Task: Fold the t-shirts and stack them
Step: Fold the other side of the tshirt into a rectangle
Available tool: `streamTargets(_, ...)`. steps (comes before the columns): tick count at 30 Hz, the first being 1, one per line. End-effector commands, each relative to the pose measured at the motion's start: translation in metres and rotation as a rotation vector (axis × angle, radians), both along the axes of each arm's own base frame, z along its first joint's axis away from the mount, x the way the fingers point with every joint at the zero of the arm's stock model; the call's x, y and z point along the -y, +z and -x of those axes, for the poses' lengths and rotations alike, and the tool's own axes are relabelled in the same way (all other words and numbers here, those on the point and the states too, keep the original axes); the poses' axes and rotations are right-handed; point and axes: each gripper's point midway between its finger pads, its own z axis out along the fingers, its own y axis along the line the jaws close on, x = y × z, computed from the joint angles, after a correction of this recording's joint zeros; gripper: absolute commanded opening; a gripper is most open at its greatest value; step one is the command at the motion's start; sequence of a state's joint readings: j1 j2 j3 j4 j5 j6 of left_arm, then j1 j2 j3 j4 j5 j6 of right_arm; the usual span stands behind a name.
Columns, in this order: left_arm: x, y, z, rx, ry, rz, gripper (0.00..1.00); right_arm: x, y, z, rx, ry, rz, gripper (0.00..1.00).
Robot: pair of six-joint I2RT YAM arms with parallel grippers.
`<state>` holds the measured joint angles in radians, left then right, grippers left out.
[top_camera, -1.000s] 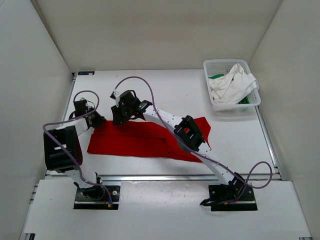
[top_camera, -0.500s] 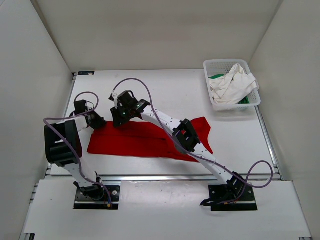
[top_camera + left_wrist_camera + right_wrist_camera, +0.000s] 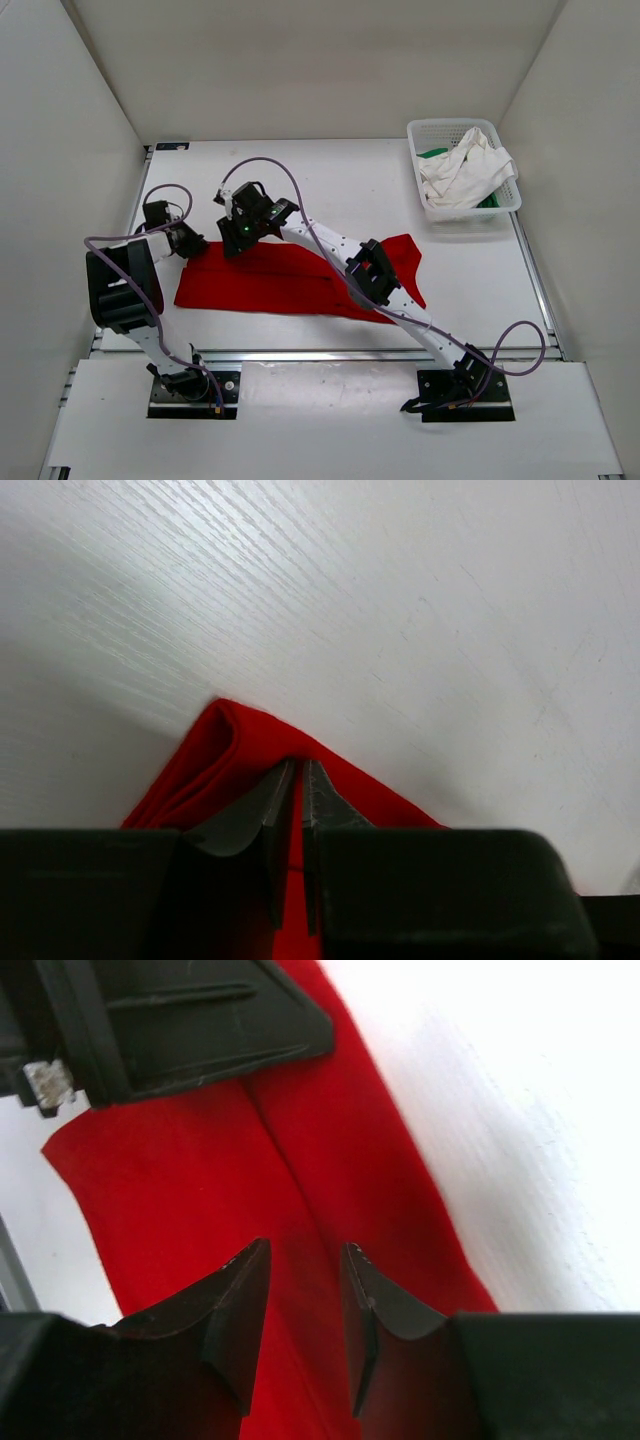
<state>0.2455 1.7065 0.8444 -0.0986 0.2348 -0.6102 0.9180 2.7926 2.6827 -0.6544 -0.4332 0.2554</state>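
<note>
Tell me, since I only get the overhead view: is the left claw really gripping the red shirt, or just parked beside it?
Observer: It is gripping. The left wrist camera shows the left claw pinched shut on a folded corner of the red shirt, with a strip of cloth caught between the jaws.
Operator: And the right claw? From above, I see it over the shirt.
Observer: Its own camera shows the right claw open over the shirt. The fingers stand apart with a crease in the cloth running between them, and nothing is held. I cannot tell whether the tips touch the fabric.
</note>
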Motion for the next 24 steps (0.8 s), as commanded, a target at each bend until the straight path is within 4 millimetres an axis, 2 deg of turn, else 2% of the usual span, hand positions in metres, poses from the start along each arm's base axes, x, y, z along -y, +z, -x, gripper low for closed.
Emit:
streamTargets(1,-0.009,0.015,-0.004,0.033,0.02,-0.032,0.2,-0.016,0.029,0.016,0.018,0.049,-0.07,0.32)
streamTargets(8,-0.013,0.013,-0.003,0.023,0.02,-0.031,0.2,-0.006,0.005,0.008,-0.022,0.031,-0.036,0.33)
streamTargets(14,-0.014,0.005,0.001,0.007,0.035,-0.008,0.19,-0.008,0.007,0.007,-0.003,0.038,-0.044,0.39)
streamTargets(17,-0.011,0.007,-0.002,0.015,0.02,-0.014,0.19,-0.006,-0.002,0.007,-0.014,0.035,-0.032,0.39)
streamTargets(21,-0.008,0.007,-0.002,0.015,0.015,-0.013,0.19,-0.009,-0.001,0.01,-0.009,0.041,-0.035,0.41)
streamTargets(23,-0.007,0.007,-0.001,0.014,0.01,-0.011,0.2,-0.007,-0.006,0.011,-0.031,0.05,-0.039,0.41)
streamTargets(24,-0.007,0.007,-0.003,0.016,0.01,-0.014,0.2,-0.007,-0.002,0.015,-0.05,0.063,-0.046,0.36)
